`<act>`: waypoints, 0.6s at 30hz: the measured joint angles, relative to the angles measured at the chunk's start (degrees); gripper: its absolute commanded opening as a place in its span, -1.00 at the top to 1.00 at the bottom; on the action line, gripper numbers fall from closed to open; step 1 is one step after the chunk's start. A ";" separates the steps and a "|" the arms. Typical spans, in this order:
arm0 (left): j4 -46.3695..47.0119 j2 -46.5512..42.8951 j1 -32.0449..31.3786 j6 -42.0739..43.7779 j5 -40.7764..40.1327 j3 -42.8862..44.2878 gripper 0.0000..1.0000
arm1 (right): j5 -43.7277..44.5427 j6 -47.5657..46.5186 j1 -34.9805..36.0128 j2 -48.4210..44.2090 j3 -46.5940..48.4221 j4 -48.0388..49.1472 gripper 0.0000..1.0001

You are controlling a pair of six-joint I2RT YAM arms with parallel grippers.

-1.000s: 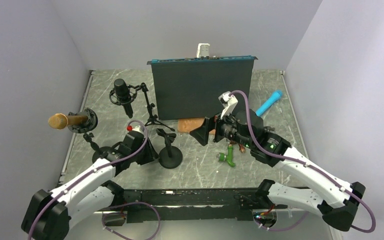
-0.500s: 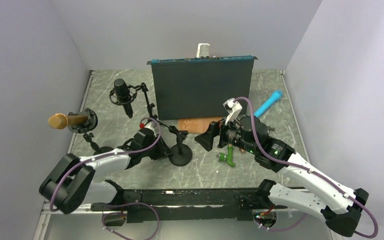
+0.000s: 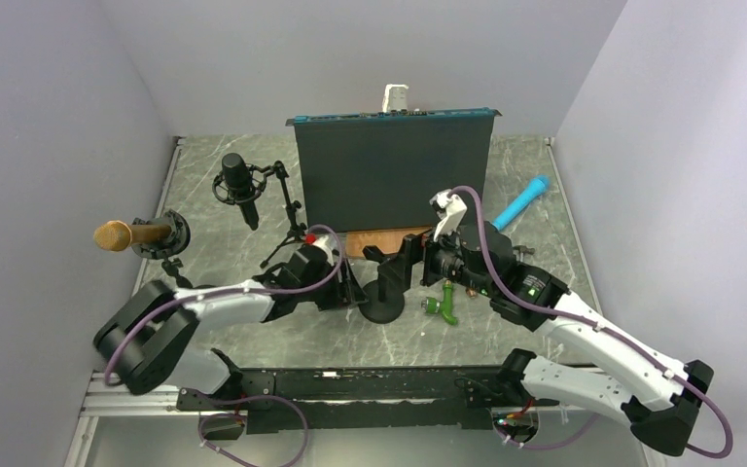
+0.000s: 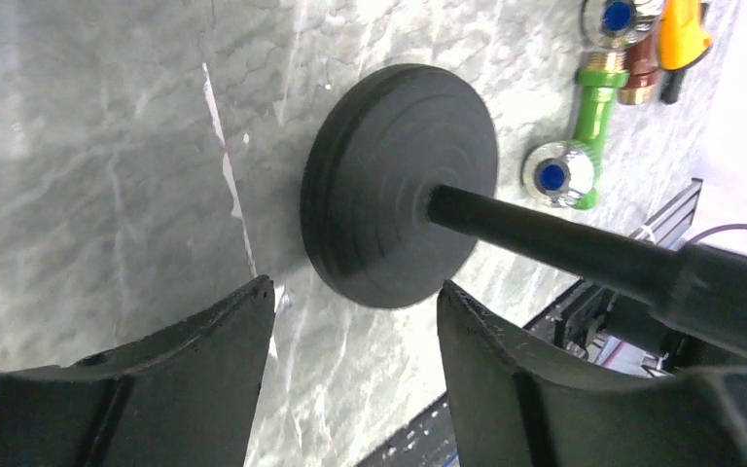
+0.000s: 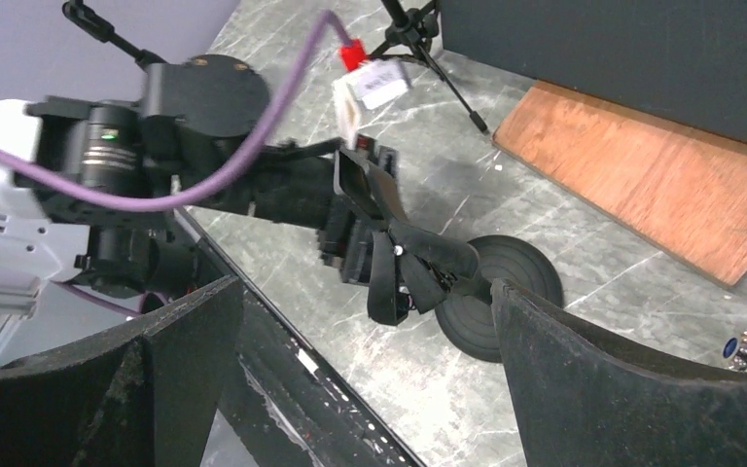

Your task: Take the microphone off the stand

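Note:
A black stand with a round base [image 3: 382, 307] [image 4: 399, 185] [image 5: 501, 297] stands mid-table, and its clip [image 5: 418, 272] is empty. My left gripper [image 3: 355, 289] [image 4: 355, 292] is open just left of it. The pole [image 4: 545, 238] runs past its right finger, outside the gap. My right gripper [image 3: 401, 265] [image 5: 370, 321] hangs wide open over the clip, holding nothing. A black microphone [image 3: 238, 183] sits in a mount on a tripod at the back left. A gold-headed microphone [image 3: 117, 234] is clipped to a stand at the far left. A blue microphone [image 3: 523, 199] lies at the back right.
A dark upright panel [image 3: 394, 170] stands at the back, with a wooden board [image 3: 389, 239] [image 5: 642, 180] lying at its foot. Green and brass pipe fittings [image 3: 443, 304] [image 4: 588, 122] lie right of the round base. A black rail [image 3: 350, 384] runs along the table's near edge.
My left arm dragged the round-based stand rightward toward my right gripper, then its jaws came apart off the pole. My right gripper shifted slightly toward the stand, staying open.

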 measured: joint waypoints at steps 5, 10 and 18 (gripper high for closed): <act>-9.60 -13.86 0.33 4.24 -5.09 -0.46 -0.75 | 1.53 -1.29 0.00 2.05 2.38 -0.70 -1.00; -23.39 -29.14 1.18 10.38 -11.72 1.36 -0.94 | 2.27 -2.75 0.00 4.70 5.03 -1.33 -1.00; -43.12 -39.71 6.71 20.68 -17.94 17.94 -0.98 | 2.23 -3.85 0.00 8.04 7.02 -1.33 -1.00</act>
